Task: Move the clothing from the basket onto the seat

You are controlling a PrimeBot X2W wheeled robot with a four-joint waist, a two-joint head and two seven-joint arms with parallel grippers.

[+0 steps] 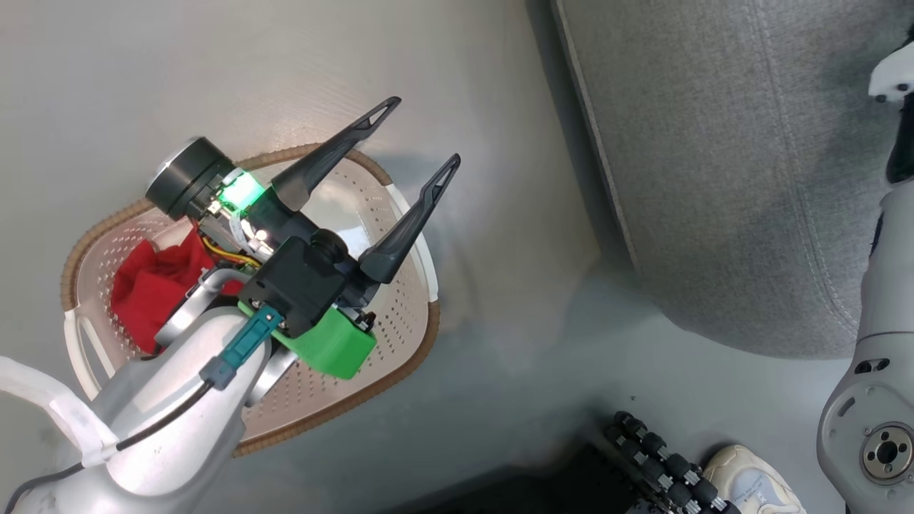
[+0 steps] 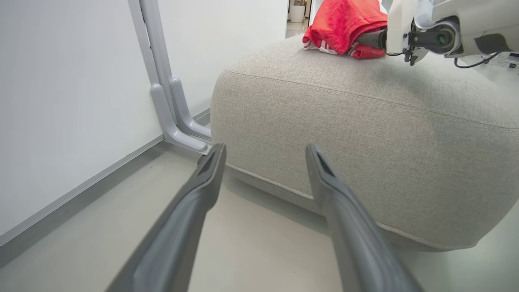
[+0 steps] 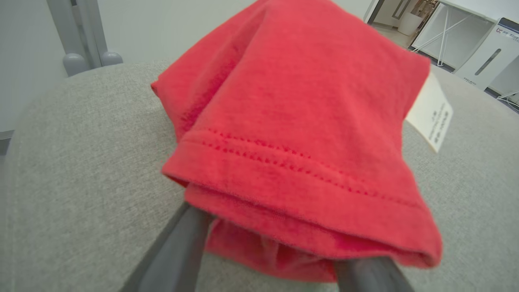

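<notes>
One red garment point(image 1: 150, 293) lies bunched in the left part of the cream perforated basket point(image 1: 357, 400) on the floor. Above the basket hangs my left gripper point(image 1: 423, 132) point(image 2: 263, 150), open and empty, pointing at the side of the grey seat point(image 1: 728, 178) point(image 2: 365, 134) point(image 3: 81, 162). A second red garment point(image 2: 344, 24) point(image 3: 292, 121), with white stripes and a white paper tag point(image 3: 432, 115), rests on top of the seat. My right gripper point(image 2: 363, 39) reaches into it. Its fingers point(image 3: 178, 239) stand wide apart, with the fabric draped over them and hiding the tips.
A grey partition post point(image 2: 162, 81) and a white wall panel stand left of the seat. A pale shoe point(image 1: 750, 485) and a row of dark rollers point(image 1: 664, 464) sit at the lower right. My right forearm point(image 1: 878, 321) runs along the right edge.
</notes>
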